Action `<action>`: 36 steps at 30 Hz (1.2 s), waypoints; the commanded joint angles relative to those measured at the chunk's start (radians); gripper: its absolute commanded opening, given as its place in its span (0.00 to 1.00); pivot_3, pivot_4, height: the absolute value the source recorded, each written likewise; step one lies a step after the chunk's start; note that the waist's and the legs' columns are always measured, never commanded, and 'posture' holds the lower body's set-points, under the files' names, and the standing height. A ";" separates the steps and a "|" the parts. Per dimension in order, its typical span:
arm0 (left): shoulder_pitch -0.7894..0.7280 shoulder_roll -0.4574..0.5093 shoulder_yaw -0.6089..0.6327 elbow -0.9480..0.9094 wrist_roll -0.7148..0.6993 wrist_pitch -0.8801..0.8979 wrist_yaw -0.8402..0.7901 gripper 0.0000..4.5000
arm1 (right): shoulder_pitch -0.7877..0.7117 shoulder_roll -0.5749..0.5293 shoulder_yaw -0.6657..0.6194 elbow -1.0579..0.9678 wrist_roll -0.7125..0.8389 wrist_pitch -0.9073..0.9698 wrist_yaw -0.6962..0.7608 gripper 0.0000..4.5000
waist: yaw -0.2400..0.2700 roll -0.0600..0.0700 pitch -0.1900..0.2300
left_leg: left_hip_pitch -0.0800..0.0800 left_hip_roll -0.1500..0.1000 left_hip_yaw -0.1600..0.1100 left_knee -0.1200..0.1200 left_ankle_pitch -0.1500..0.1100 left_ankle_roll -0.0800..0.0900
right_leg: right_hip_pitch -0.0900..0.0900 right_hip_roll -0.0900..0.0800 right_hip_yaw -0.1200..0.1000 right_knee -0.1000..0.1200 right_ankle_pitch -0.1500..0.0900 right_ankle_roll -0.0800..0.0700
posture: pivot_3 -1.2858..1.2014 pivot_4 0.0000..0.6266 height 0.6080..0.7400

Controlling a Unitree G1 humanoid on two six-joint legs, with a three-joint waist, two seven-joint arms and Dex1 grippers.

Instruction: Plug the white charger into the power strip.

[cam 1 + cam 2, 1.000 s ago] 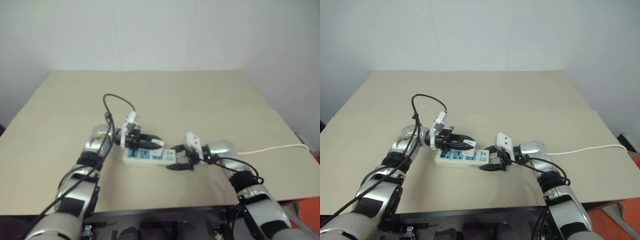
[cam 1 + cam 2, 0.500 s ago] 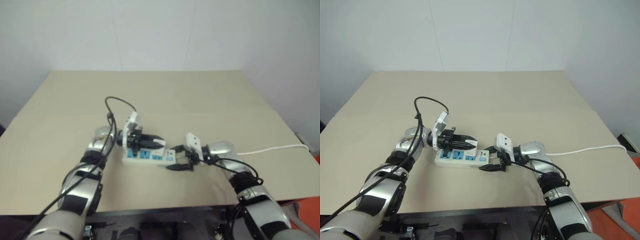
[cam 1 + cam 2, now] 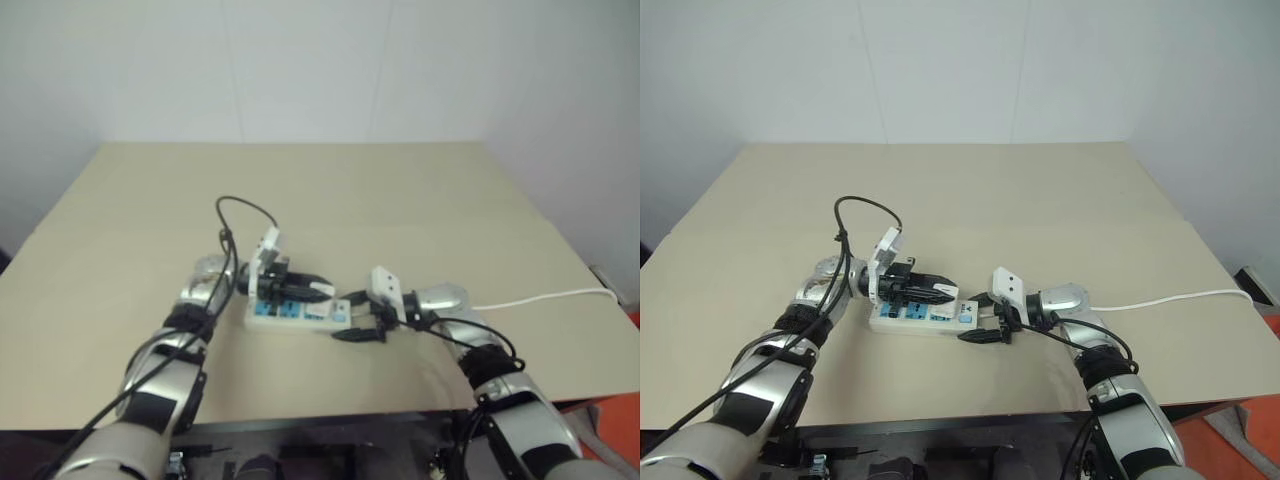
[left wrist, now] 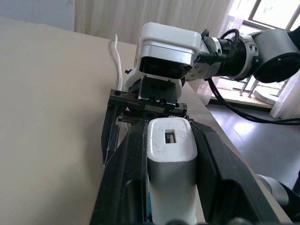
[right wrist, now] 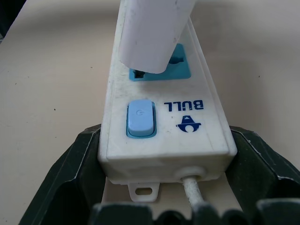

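Observation:
The power strip (image 3: 908,318) lies on the table in front of me, a white bar with blue sockets. My right gripper (image 3: 980,326) is shut on its switch end (image 5: 164,117), one black finger (image 5: 77,164) on each side. My left gripper (image 3: 943,291) is shut on the white charger (image 4: 171,159) and points level toward the right gripper. The charger (image 5: 150,33) hangs tilted just above the socket beside the blue switch (image 5: 140,118). Whether its pins touch that socket is hidden.
The strip's thin white cord (image 3: 1180,298) runs off to the table's right edge. A black cable (image 3: 855,205) loops up over my left forearm. The tan table (image 3: 1040,200) stretches far back behind the strip, with a white wall beyond.
My left elbow has drawn in slightly. My left gripper has moved the charger slightly toward the strip's switch end; my right gripper and the strip stay where they were.

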 commanded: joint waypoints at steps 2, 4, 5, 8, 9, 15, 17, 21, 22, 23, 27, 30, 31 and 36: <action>0.034 0.029 -0.046 -0.004 0.021 -0.024 -0.003 0.23 | 0.011 -0.002 0.008 -0.008 -0.009 0.013 -0.001 0.76 | -0.001 0.000 0.000 | 0.002 0.000 0.000 0.000 0.000 0.000 | 0.002 0.000 0.000 0.000 0.000 0.000 | 0.52 0.24 1.00; 0.036 0.037 -0.054 -0.007 0.015 -0.019 -0.003 0.23 | 0.011 -0.002 0.007 -0.007 -0.011 0.014 -0.001 0.76 | -0.001 0.000 0.000 | 0.003 0.000 0.000 0.000 0.000 0.000 | 0.003 0.000 0.000 -0.002 0.000 0.000 | 0.52 0.24 1.00; 0.035 0.039 -0.053 -0.006 0.013 -0.017 -0.003 0.23 | 0.012 -0.002 0.008 -0.007 -0.011 0.014 -0.001 0.76 | -0.001 0.000 0.000 | 0.004 0.000 0.000 -0.001 0.000 0.000 | 0.003 0.000 0.000 -0.003 0.000 0.000 | 0.52 0.24 1.00; 0.030 0.041 -0.051 0.003 0.012 -0.017 -0.003 0.23 | 0.014 -0.001 0.009 -0.007 -0.013 0.015 -0.002 0.76 | -0.002 0.000 0.000 | 0.005 0.000 0.000 -0.001 0.000 0.000 | 0.005 0.000 0.000 -0.007 0.000 0.000 | 0.52 0.24 1.00; 0.028 0.041 -0.052 0.005 0.012 -0.016 -0.003 0.23 | 0.015 -0.001 0.010 -0.006 -0.014 0.014 -0.002 0.76 | -0.002 0.000 0.000 | 0.004 0.001 0.000 -0.001 0.000 0.000 | 0.005 0.001 0.000 -0.008 0.000 0.000 | 0.52 0.24 1.00; 0.036 0.027 -0.043 0.021 0.032 -0.054 -0.003 0.23 | 0.016 0.001 0.010 -0.007 -0.016 0.014 -0.004 0.76 | -0.002 0.000 0.000 | 0.006 0.001 0.000 -0.002 0.000 0.000 | 0.007 0.001 0.000 -0.008 0.000 0.000 | 0.52 0.24 1.00; 0.046 0.020 -0.021 0.022 0.030 -0.067 -0.003 0.23 | 0.018 0.000 0.009 -0.009 -0.014 0.014 -0.003 0.76 | -0.002 0.000 0.000 | 0.007 0.001 0.000 -0.002 0.000 0.000 | 0.009 0.001 0.000 -0.009 0.000 0.000 | 0.52 0.24 1.00; 0.076 0.019 0.026 0.017 0.042 -0.116 0.001 0.23 | 0.023 -0.003 0.008 -0.015 -0.013 0.011 -0.004 0.76 | -0.001 0.000 0.000 | 0.008 0.001 0.000 -0.002 0.000 0.000 | 0.009 0.000 0.000 -0.009 0.000 0.000 | 0.52 0.24 1.00; 0.088 0.021 0.038 0.010 0.046 -0.127 0.000 0.23 | 0.025 -0.004 0.007 -0.017 -0.013 0.011 -0.004 0.76 | -0.001 0.000 0.000 | 0.008 0.001 -0.001 -0.002 0.000 0.000 | 0.009 0.000 0.000 -0.009 0.000 0.000 | 0.52 0.24 1.00; 0.104 0.026 0.050 -0.003 0.045 -0.137 -0.001 0.23 | 0.026 -0.006 0.006 -0.019 -0.012 0.011 -0.004 0.76 | -0.001 0.000 0.000 | 0.008 0.001 -0.001 -0.002 0.000 0.000 | 0.010 0.000 -0.001 -0.009 0.000 0.000 | 0.52 0.24 1.00; 0.176 0.063 0.051 -0.076 0.026 -0.151 -0.003 0.23 | 0.031 -0.009 0.004 -0.025 -0.009 0.009 -0.003 0.76 | -0.003 0.000 0.000 | 0.009 0.001 -0.002 -0.003 0.000 0.000 | 0.010 0.000 0.000 -0.009 0.000 0.000 | 0.52 0.24 1.00; 0.206 0.077 0.042 -0.091 0.036 -0.160 -0.003 0.23 | 0.034 -0.008 0.007 -0.026 -0.009 0.003 -0.004 0.76 | -0.004 0.000 0.000 | 0.009 0.001 -0.003 -0.003 0.000 0.000 | 0.010 0.000 0.000 -0.009 0.000 0.000 | 0.52 0.24 1.00; 0.210 0.078 0.040 -0.089 0.044 -0.170 -0.003 0.23 | 0.034 -0.007 0.008 -0.026 -0.009 0.001 -0.004 0.76 | -0.004 0.000 0.000 | 0.010 0.001 -0.003 -0.003 0.000 0.000 | 0.010 0.000 0.000 -0.009 0.000 0.000 | 0.52 0.24 1.00; 0.209 0.073 0.030 -0.045 0.094 -0.238 -0.003 0.23 | 0.031 -0.003 0.012 -0.025 -0.009 -0.002 -0.005 0.76 | -0.005 0.000 -0.001 | 0.013 0.001 -0.003 -0.004 0.000 0.000 | 0.012 0.001 0.000 -0.009 0.000 0.000 | 0.52 0.24 1.00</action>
